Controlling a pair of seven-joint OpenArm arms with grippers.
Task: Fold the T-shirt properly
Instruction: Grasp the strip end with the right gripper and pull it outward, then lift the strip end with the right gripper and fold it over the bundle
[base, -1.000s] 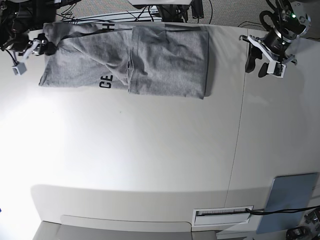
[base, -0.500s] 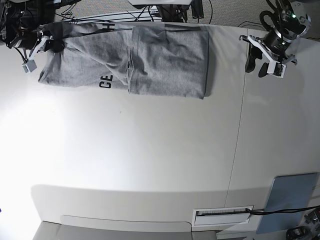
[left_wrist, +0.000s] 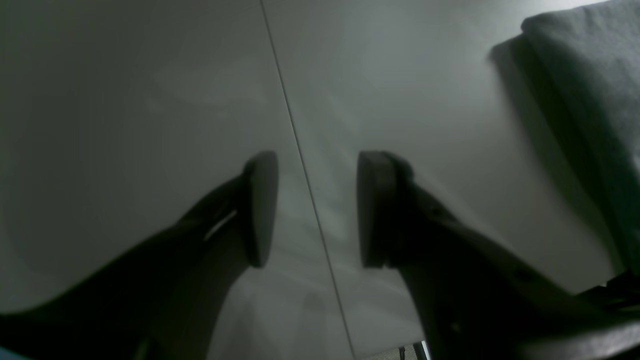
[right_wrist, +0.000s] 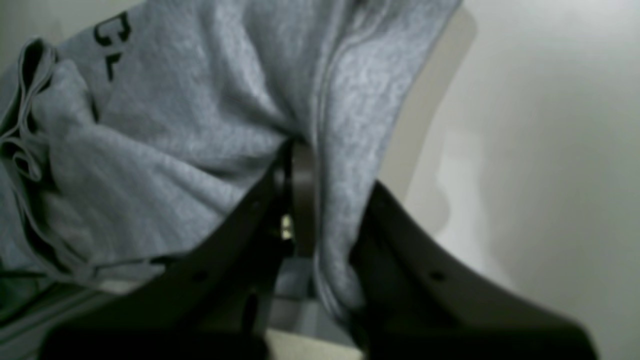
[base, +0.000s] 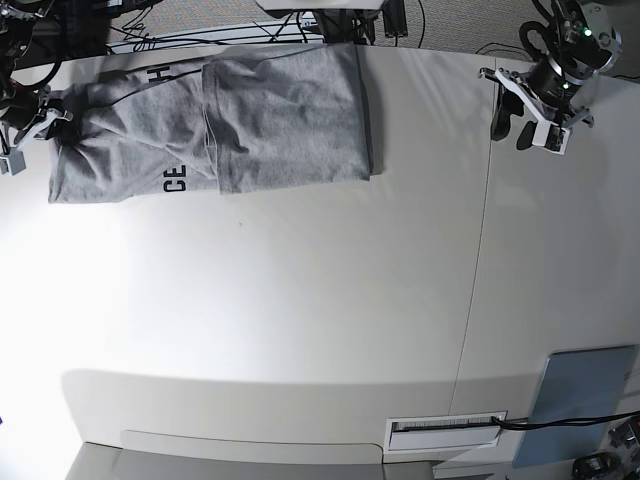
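- So, far left in the base view, the right end effector (base: 30, 122) is clamped on the T-shirt (base: 210, 125).
- Shirt lies partly folded along the desk's (base: 300, 300) far edge; more folding remains.
- Left end effector (base: 530, 115) hangs apart, empty.

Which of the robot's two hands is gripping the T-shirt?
The right hand, pinching a fold of the grey T-shirt; the left hand hangs open over bare table.

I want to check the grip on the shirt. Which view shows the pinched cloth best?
The right wrist view: the right gripper is shut on a fold of the T-shirt. The base view shows the whole T-shirt but the grip is tiny. The left wrist view catches only one edge.
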